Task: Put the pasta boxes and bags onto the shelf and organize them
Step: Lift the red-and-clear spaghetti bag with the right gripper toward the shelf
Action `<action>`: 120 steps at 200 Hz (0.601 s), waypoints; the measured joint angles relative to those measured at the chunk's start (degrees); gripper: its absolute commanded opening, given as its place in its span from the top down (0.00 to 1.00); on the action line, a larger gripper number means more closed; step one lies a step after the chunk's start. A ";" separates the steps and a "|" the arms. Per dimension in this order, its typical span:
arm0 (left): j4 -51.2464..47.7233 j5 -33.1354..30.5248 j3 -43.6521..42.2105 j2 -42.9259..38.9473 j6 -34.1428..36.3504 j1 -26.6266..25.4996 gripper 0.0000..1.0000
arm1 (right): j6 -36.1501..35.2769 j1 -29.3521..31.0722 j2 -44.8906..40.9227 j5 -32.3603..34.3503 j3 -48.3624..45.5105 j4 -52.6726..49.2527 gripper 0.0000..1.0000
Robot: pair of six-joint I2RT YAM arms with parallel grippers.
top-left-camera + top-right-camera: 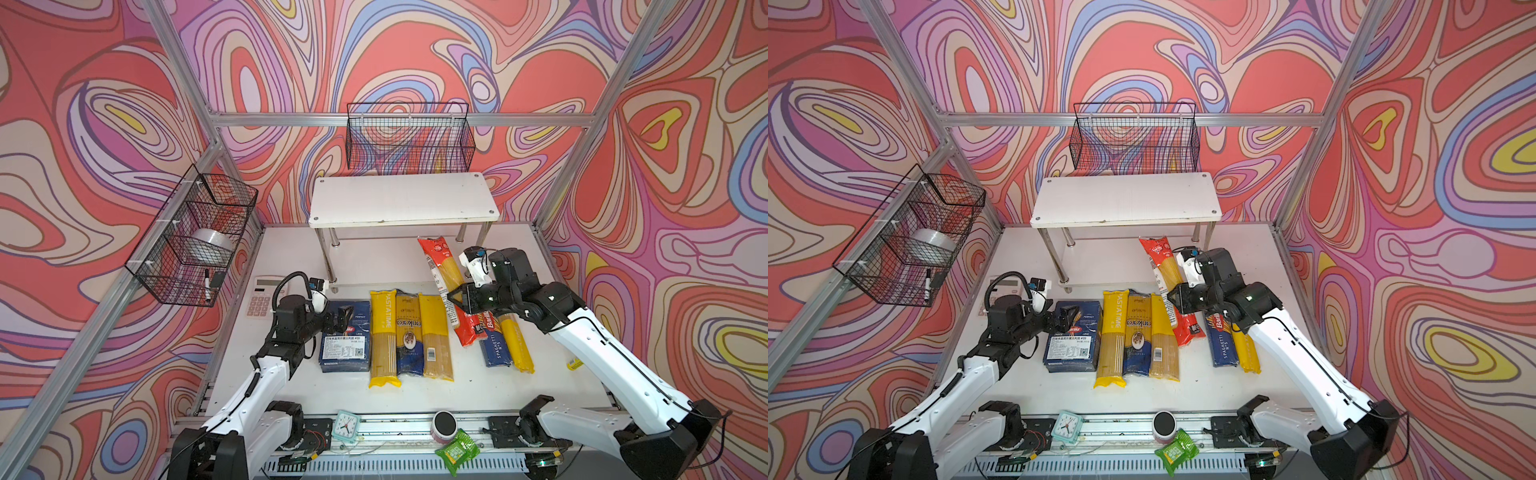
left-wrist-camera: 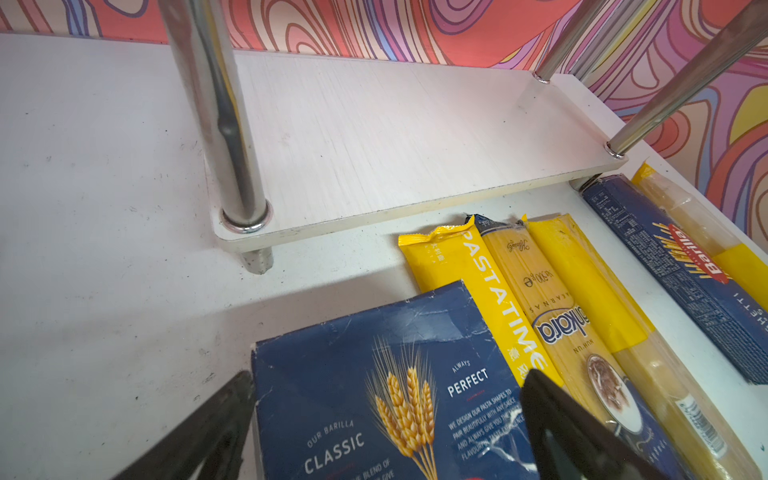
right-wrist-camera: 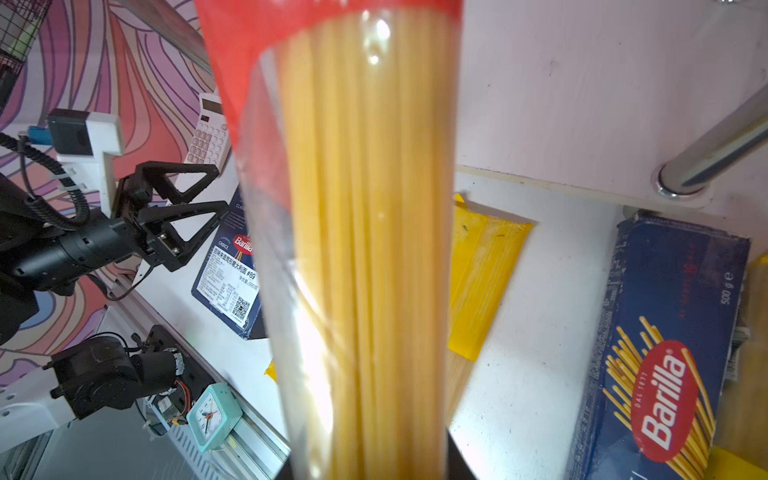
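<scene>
My right gripper (image 1: 455, 297) (image 3: 372, 465) is shut on the red-and-clear spaghetti bag (image 1: 440, 266) (image 3: 365, 249), holding it tilted above the table in front of the shelf (image 1: 403, 199). My left gripper (image 1: 343, 316) (image 2: 388, 374) stands open over the far end of the navy Barilla carton (image 1: 345, 345) (image 2: 374, 395). Beside the carton lie the yellow PASTA TIME bag (image 1: 384, 340), a dark blue-gold bag (image 1: 409, 336) and a yellow-and-clear bag (image 1: 434, 336). The narrow Barilla Spaghetti box (image 1: 496, 345) and another yellow-and-clear bag (image 1: 517, 345) lie under my right arm. Both shelf boards are bare.
A white calculator (image 1: 262, 299) lies behind my left arm. Black wire baskets hang on the back wall (image 1: 409, 137) and the left wall (image 1: 195, 237). A small clock (image 1: 346, 426), a round jar (image 1: 444, 426) and a green packet (image 1: 457, 451) sit at the front edge.
</scene>
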 measured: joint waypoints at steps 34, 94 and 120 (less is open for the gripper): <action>0.00 -0.04 0.09 0.00 0.00 0.00 0.00 | -2.32 0.00 0.00 -0.42 2.86 -1.44 0.87; 0.00 0.00 0.28 0.26 0.00 0.00 0.00 | -3.65 0.00 2.99 -0.11 11.21 -5.73 0.86; 0.00 0.11 0.31 0.26 0.00 0.00 0.00 | -4.00 0.00 5.90 0.48 16.57 -7.06 0.86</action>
